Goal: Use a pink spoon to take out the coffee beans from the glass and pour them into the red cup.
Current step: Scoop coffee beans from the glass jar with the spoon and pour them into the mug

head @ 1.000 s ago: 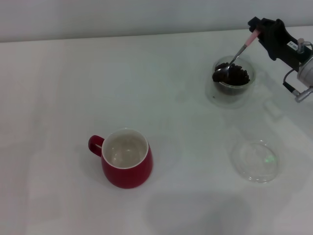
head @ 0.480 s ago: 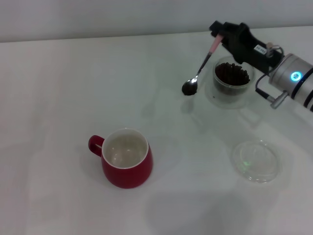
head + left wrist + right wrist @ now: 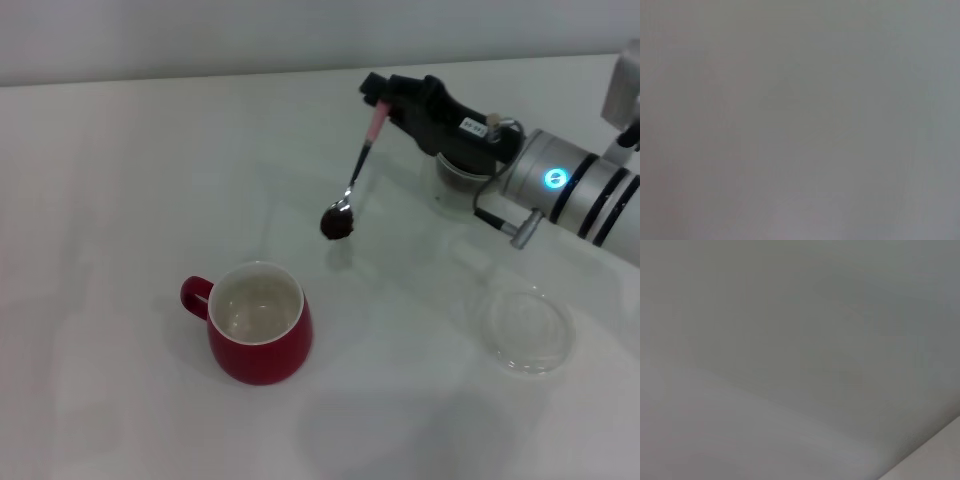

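In the head view my right gripper (image 3: 381,102) is shut on the pink spoon (image 3: 356,172) by its pink handle. The spoon hangs bowl down above the table, with coffee beans (image 3: 336,223) in its bowl. It is between the glass and the red cup (image 3: 260,322), up and to the right of the cup. The red cup stands upright with its handle to the left, and its off-white inside looks bare. The glass (image 3: 458,185) stands behind my right arm, mostly hidden by it. The left gripper is out of view.
A flat clear round dish (image 3: 523,328) lies on the white table (image 3: 120,180) at the right front. My right arm (image 3: 570,190) reaches in from the right edge. Both wrist views show only plain grey.
My right gripper lifted the spoon with beans out of the glass and carried it to the left and nearer, toward the red cup. The cup and the dish have not moved.
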Motion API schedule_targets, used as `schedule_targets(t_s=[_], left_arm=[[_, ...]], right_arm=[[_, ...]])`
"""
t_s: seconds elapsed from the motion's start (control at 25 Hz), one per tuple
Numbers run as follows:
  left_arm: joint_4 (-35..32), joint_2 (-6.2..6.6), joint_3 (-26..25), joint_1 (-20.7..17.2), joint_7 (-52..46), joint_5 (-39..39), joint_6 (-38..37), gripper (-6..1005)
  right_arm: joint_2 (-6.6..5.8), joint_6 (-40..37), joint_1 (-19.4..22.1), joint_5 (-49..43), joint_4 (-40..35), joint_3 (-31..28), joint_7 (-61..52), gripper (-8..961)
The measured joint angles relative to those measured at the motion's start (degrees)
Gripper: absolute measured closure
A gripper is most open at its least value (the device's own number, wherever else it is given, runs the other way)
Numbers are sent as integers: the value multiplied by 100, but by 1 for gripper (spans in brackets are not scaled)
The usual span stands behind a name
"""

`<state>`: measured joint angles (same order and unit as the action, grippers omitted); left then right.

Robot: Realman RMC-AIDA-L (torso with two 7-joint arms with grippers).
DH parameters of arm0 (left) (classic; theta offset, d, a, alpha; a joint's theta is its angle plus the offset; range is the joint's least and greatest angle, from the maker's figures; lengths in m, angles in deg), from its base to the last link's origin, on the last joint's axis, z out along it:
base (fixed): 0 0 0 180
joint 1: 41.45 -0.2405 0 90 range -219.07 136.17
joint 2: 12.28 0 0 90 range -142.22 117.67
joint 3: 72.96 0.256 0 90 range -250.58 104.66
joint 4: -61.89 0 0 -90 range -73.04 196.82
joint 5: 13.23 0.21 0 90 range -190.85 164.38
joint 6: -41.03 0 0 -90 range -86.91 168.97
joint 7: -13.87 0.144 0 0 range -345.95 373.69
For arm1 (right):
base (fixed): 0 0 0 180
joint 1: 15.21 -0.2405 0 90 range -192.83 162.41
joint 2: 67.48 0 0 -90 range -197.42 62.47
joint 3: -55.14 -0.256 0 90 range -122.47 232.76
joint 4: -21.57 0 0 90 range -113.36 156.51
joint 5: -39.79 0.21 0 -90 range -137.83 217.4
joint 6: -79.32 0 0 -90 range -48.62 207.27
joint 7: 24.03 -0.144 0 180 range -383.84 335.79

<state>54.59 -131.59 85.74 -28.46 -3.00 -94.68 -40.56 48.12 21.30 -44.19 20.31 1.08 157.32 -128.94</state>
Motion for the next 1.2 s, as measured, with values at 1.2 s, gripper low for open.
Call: schedule_targets(t_s=[1.2], left_arm=[[-33,-13,29,-31,0,33,20,112]], right_arm=[[59,736,195,1798,-1221,1995,2257,745]])
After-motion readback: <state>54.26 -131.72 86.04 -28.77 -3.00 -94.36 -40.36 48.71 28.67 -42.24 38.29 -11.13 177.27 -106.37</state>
